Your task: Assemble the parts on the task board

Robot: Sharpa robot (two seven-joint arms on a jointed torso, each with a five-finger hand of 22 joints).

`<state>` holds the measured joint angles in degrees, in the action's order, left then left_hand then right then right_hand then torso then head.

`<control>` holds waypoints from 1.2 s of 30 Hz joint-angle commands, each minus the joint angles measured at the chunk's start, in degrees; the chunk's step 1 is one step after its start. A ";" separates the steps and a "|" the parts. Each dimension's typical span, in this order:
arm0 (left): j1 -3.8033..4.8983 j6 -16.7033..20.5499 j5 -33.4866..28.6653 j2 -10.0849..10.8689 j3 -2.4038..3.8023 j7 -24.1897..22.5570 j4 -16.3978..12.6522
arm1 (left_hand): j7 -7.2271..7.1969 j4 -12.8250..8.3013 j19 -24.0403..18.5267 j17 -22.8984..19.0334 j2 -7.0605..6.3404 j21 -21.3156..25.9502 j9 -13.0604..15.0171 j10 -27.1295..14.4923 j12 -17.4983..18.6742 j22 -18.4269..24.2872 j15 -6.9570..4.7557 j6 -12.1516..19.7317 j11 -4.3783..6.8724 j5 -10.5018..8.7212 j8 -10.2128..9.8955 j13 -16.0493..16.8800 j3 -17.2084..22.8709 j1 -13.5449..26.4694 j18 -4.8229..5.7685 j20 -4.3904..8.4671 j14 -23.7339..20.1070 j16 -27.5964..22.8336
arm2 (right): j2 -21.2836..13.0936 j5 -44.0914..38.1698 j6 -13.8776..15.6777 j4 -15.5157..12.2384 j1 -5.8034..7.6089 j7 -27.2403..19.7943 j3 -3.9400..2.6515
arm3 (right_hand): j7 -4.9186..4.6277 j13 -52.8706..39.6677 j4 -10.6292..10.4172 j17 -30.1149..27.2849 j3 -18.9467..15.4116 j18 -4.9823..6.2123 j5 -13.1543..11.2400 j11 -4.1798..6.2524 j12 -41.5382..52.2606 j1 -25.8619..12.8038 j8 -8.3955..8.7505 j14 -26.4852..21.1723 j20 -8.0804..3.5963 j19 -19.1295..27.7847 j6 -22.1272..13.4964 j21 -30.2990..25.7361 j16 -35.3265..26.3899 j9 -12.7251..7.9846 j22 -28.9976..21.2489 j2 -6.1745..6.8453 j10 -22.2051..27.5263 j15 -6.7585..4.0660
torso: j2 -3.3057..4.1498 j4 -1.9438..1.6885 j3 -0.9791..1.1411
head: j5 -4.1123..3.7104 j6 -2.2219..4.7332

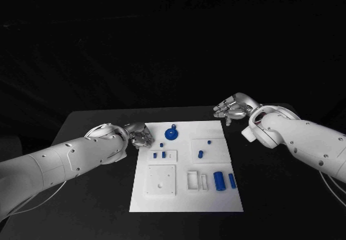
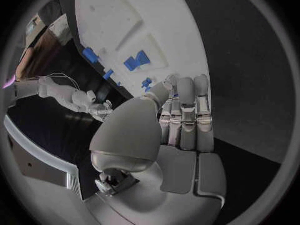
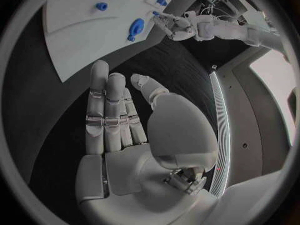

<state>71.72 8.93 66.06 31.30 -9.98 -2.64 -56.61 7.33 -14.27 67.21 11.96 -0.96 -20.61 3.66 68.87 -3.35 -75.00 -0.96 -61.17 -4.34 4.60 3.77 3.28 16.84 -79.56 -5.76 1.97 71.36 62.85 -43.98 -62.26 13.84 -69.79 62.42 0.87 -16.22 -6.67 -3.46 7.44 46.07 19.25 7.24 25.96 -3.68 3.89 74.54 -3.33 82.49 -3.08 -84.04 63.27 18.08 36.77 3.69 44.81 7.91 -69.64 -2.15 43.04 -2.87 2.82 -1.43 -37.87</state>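
Both my left hand (image 1: 137, 136) and right hand (image 1: 234, 108) are empty, fingers apart; blue parts (image 1: 218, 180) lie loose on the task board (image 1: 184, 200), assembly barely begun.

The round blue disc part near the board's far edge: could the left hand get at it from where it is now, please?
Probably yes: the left hand sits open at the white task board's edge, beside the round blue disc part, with nothing between them.

The left hand (image 2: 181, 120) hovers, apparently empty, beside the task board (image 2: 156, 30).
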 commanded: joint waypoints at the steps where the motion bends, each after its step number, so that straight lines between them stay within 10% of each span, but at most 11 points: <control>1: -0.23 3.63 -5.41 0.71 0.41 -0.30 0.46 | 0.07 0.07 -1.61 -0.94 -0.09 0.79 -0.03 0.37 0.00 -1.16 0.09 -0.63 -0.31 0.37 0.00 0.09 0.37 -0.62 -0.44 -0.05 -1.26 -2.33 | 0.14 -7.25 -2.62 -0.31 -0.42 -0.54 -0.01 | 0.07 0.04 0.65 0.60 1.01 1.09 -0.27 -0.10 -0.34 -0.72 -0.23 0.01 -0.39 -1.08 0.74 1.02 1.00 0.02 1.41 0.01 -0.40 -0.04 | -0.01 -0.12 -0.03 | -0.58 0.17; 12: 1.05 7.16 -30.03 5.88 2.98 -6.32 -3.72 | 0.28 2.19 -6.31 -7.74 0.11 10.26 -0.02 0.23 -0.01 4.01 1.35 -0.64 -0.62 0.36 -0.05 0.09 -0.63 0.43 1.46 -1.34 -2.25 -23.07 | 0.37 -24.00 -2.57 -2.51 -1.89 3.81 1.06 | 0.43 0.06 3.21 0.68 4.00 1.31 -4.11 0.00 -0.44 -1.71 -0.24 0.25 -0.33 -0.12 2.23 3.57 3.09 0.01 6.32 -0.65 -0.47 -0.03 | 0.02 -0.02 -0.02 | -2.67 0.73; 17: 1.61 5.87 -37.85 8.76 3.39 -7.89 -8.13 | 0.32 3.02 -9.51 -8.01 0.17 15.59 -0.03 0.48 0.01 7.77 2.11 -0.45 -0.72 0.23 -0.09 0.09 -1.32 0.90 2.99 -2.46 -3.06 -27.74 | 0.58 -28.47 -3.33 -3.40 -2.19 8.27 2.29 | 0.19 0.06 2.42 0.43 5.61 1.27 -11.68 -0.35 -0.45 -2.37 -0.21 0.53 -0.09 -0.53 0.82 3.31 3.31 -0.04 6.39 0.48 0.85 0.25 | 0.01 -0.28 -0.13 | -3.13 0.96; 26: 1.91 5.30 -45.62 12.36 3.66 -9.58 -14.91 | 0.72 3.79 -16.29 -8.30 -0.41 17.15 -0.02 -3.61 -0.04 24.02 5.97 0.73 -2.51 0.19 -0.01 0.12 0.02 1.76 4.04 -6.03 -7.25 -45.79 | 0.44 -31.83 -7.12 -6.05 -2.81 11.28 3.72 | -0.23 0.05 -0.30 -0.48 2.95 1.41 -12.47 -0.88 -0.41 -1.08 -0.27 0.48 0.35 -1.45 -1.01 1.75 3.60 -0.06 5.64 2.23 2.73 0.61 | 0.06 -0.21 -0.19 | -3.15 1.05; 36: 1.95 5.64 -48.58 13.23 3.83 -10.92 -17.58 | 0.78 4.30 -12.76 -7.96 -0.63 16.79 -0.02 -3.90 -0.01 40.90 6.22 0.72 -2.65 0.34 -0.03 0.10 -0.24 1.45 3.71 -6.25 -2.67 -55.91 | 0.42 -35.26 -8.04 -7.91 -3.64 13.13 4.21 | -0.28 0.05 -0.83 -0.82 2.38 1.37 -11.63 -0.89 -0.43 -0.61 -0.22 0.43 0.33 -1.65 -0.92 1.32 3.82 -0.07 5.64 2.47 2.57 0.61 | 0.05 -0.20 -0.14 | -2.88 0.80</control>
<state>73.57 14.57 20.43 44.51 -6.23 -11.56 -73.82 8.03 -10.33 54.01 3.93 -1.59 -3.53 3.64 65.41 -3.15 -35.01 5.32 -60.74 -6.98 4.60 3.77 3.33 16.69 -78.17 -2.19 -4.14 68.18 7.22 -43.62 -93.91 7.40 -77.35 58.97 12.08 -12.07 -7.06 -3.48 6.49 45.30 21.74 7.91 14.02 -4.61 3.66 73.55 -3.33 82.90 -3.06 -84.03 62.59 19.62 40.39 3.67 50.48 10.36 -67.25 -1.73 43.10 -3.09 2.63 -4.37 -36.93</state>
